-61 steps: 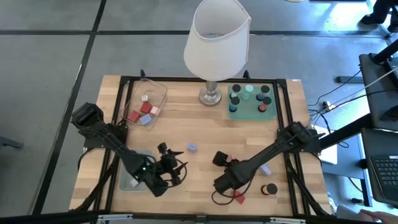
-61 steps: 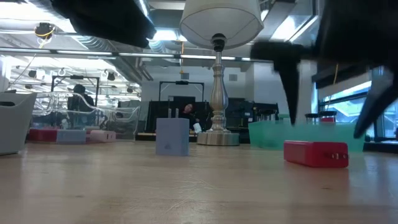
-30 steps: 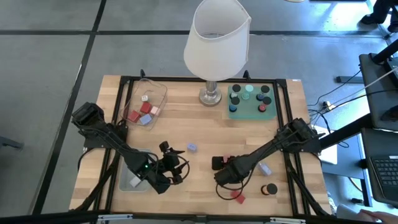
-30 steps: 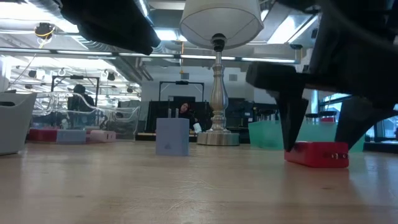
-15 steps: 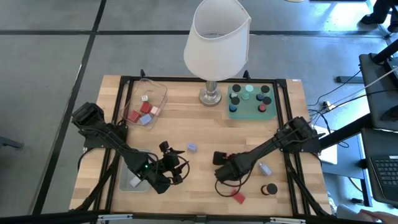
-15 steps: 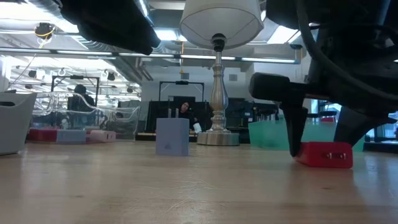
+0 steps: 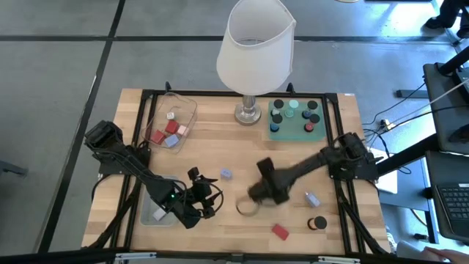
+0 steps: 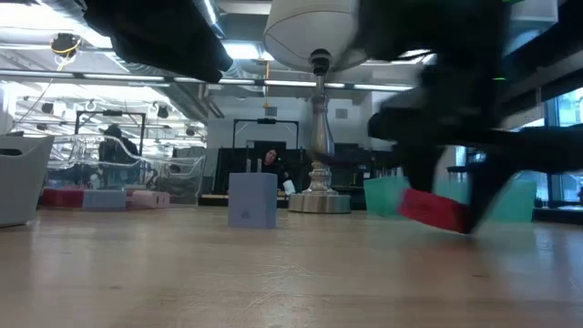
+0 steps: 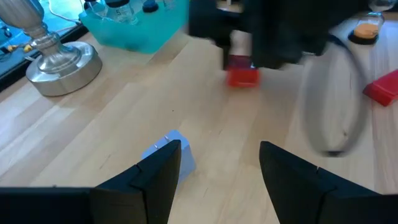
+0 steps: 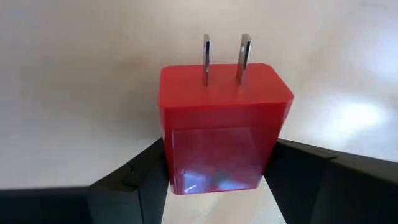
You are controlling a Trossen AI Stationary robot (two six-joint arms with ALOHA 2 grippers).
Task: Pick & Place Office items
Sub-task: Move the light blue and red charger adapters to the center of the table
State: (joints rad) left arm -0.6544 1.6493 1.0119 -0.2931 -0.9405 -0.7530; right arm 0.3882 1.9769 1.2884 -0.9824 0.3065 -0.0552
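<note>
A red block (image 10: 219,127) with two metal prongs sits between the fingers of my right gripper (image 7: 262,192), which is shut on it at mid-table. It also shows as the tilted red block (image 8: 435,210) in the low view and as the red block (image 9: 242,76) under the dark hand in the left wrist view. My left gripper (image 9: 214,180) hovers open over the near left of the table, nothing between its fingers. A lavender block (image 7: 226,174) stands on the table just beyond it. A second red block (image 7: 280,232), a black cap (image 7: 317,222) and another lavender block (image 7: 313,199) lie near right. My right gripper pinches the red block by two opposite side faces (image 10: 171,155), at the end away from the prongs. The fingers come steeply from above. The prongs (image 10: 225,59) stick out past the fingertips. The block hangs tilted, clear of the table.
A white-shaded lamp (image 7: 256,48) stands at the far middle on its metal foot (image 7: 249,112). A teal tray (image 7: 272,117) with caps is far right, a clear tray (image 7: 192,110) with blocks far left. A grey-blue bin (image 7: 152,215) sits under my left arm. A cable loop (image 7: 249,208) hangs below my right arm.
My right gripper has rolled its wrist, shut on the red block and moved toward the table's far edge. The block, which lay flat on the table, is now lifted clear and tilted.
</note>
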